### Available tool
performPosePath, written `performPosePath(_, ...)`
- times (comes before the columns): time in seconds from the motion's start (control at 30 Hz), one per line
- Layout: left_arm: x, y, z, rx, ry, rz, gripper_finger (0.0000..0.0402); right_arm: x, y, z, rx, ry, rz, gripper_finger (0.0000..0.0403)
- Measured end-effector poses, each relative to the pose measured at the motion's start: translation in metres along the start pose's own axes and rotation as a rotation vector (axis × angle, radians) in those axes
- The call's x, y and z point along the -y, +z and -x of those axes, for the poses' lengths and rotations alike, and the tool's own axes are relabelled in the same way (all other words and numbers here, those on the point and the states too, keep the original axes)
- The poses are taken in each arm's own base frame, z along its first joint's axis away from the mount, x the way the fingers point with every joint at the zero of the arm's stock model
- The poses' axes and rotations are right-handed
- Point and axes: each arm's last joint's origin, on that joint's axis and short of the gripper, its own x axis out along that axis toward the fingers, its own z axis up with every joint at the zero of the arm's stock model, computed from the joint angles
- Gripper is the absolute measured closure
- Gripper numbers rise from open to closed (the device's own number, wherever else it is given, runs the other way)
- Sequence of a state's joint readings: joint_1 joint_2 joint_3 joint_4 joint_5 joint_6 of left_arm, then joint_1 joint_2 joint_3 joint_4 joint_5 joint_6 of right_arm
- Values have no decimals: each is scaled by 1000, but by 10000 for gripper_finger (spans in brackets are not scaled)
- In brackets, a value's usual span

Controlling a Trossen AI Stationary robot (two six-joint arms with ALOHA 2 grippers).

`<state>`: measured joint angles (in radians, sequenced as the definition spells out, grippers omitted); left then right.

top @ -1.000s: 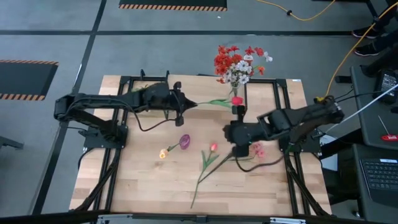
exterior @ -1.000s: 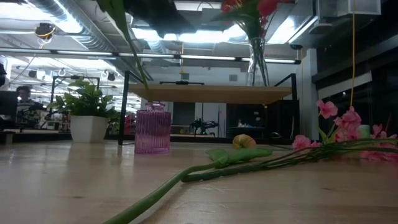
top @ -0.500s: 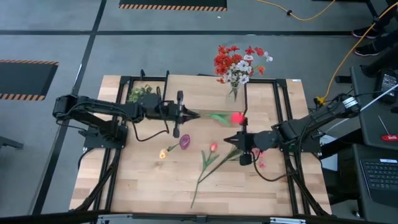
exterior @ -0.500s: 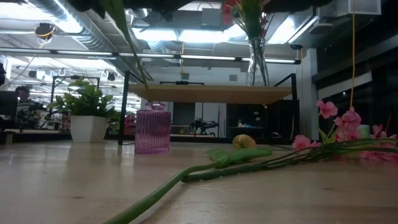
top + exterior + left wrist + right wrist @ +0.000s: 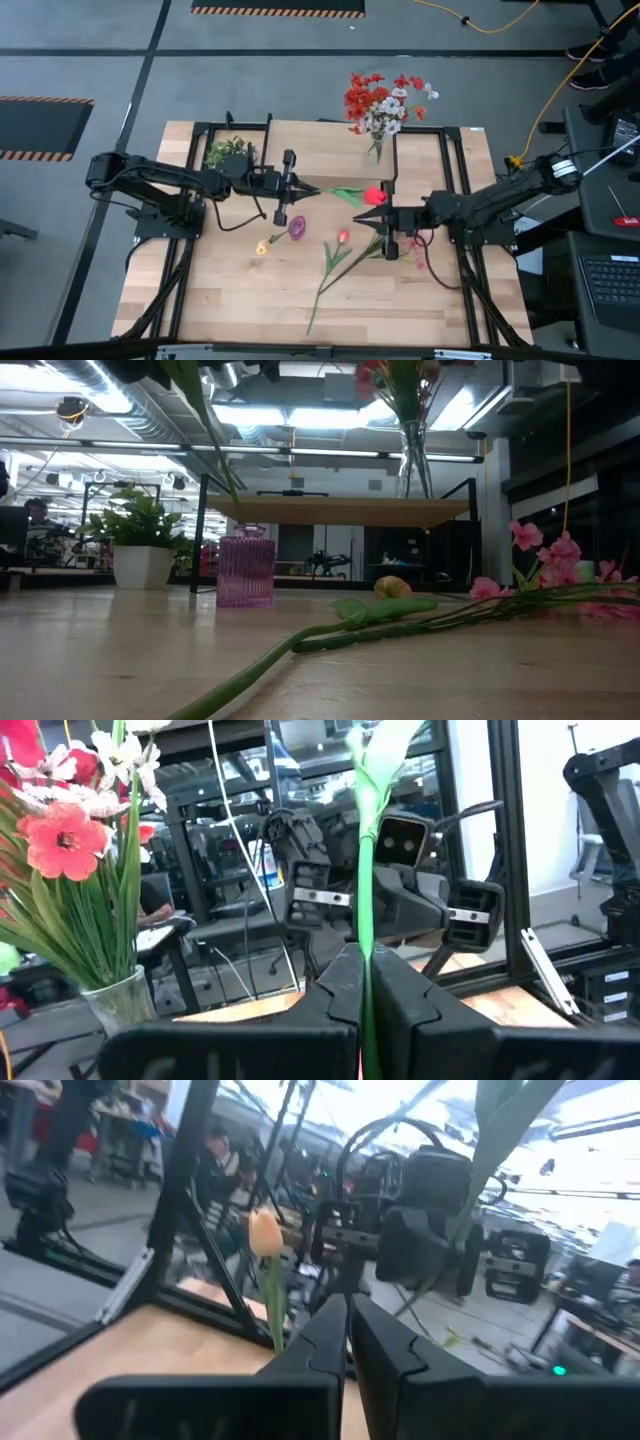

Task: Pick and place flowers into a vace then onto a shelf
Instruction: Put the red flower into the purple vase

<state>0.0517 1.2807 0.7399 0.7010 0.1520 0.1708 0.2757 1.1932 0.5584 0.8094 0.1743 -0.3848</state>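
My left gripper point(image 5: 312, 188) point(image 5: 362, 965) is shut on a red tulip point(image 5: 375, 196) above the table's middle. My right gripper point(image 5: 368, 222) point(image 5: 346, 1308) is shut and holds nothing. It points toward the table's left, just nearside of the red bloom. A glass vase of red and white flowers point(image 5: 380, 105) point(image 5: 413, 455) stands on the shelf point(image 5: 340, 510). A purple vase point(image 5: 297, 228) point(image 5: 245, 567) stands on the table. On the tabletop lie a yellow bloom point(image 5: 262, 247), a long-stemmed tulip point(image 5: 342, 238) and a pink spray point(image 5: 415, 243) point(image 5: 560, 555). My left gripper pinches the red tulip's green stem point(image 5: 366, 935) between its two fingers, at the end away from the bloom. The fingers come level from the table's left and lie along the stem. The tulip is lifted clear and sticks out level toward the right arm.
A small green plant in a white pot point(image 5: 228, 150) point(image 5: 140, 550) stands at the far left. Black frame rails point(image 5: 190, 230) run along both sides of the table. Bare wood point(image 5: 230, 300) lies along the near edge.
My right gripper drew back from the red bloom toward the near edge and turned from pointing far to pointing left. My left gripper moved a little toward the near edge and rolled about its axis. The tulip came with it, so its bloom now sits nearer.
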Motion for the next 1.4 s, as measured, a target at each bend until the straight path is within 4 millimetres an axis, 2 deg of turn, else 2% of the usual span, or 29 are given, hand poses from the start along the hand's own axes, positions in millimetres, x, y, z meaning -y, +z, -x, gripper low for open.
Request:
performPosePath(0.2, 2, -10, -9, 15, -2, -24, 398, 14, -4, -2, 27, 14, -39, 380)
performPosePath(0.43, 3, -23, -17, 25, 2, -27, 398, 23, -19, -9, -11, -13, -42, 375)
performPosePath(0.7, 4, -31, -21, 1, -1, -25, 398, 40, -27, -14, 23, -97, -30, 302)
performPosePath(0.93, -2, -33, -20, -6, 25, -28, 398, 42, -30, -18, 96, -45, -24, 250)
performPosePath(1.07, -4, -33, -20, -8, 38, -29, 398, 45, -33, -22, 107, -64, -20, 244)
performPosePath(1.4, -5, -36, -20, -32, 40, -27, 398, 55, -27, -49, 120, -88, -40, 245)
